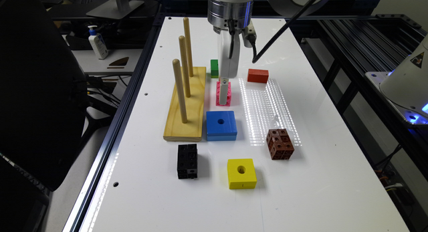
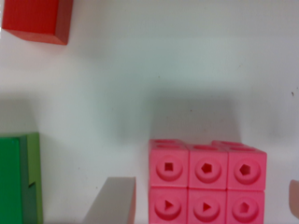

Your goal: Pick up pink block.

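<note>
The pink block (image 1: pixel 223 94) lies on the white table (image 1: pixel 321 178) between the green block and the blue block. It is an oblong of snap-together cubes with round holes (image 2: pixel 207 186). My gripper (image 1: pixel 223 86) comes straight down over it, low above the table. In the wrist view the gripper (image 2: pixel 202 205) is open, with one grey finger (image 2: pixel 112 201) on one side of the block and the edge of the other finger (image 2: pixel 294 198) on the opposite side. Small gaps separate both fingers from the block.
A green block (image 1: pixel 214 68) and a red block (image 1: pixel 257 75) lie just beyond the pink one. A wooden base with three pegs (image 1: pixel 186 101) stands at the exterior view's left. A blue block (image 1: pixel 221 125), yellow block (image 1: pixel 241 173), brown cube (image 1: pixel 280 143) and black block (image 1: pixel 187 160) lie nearer.
</note>
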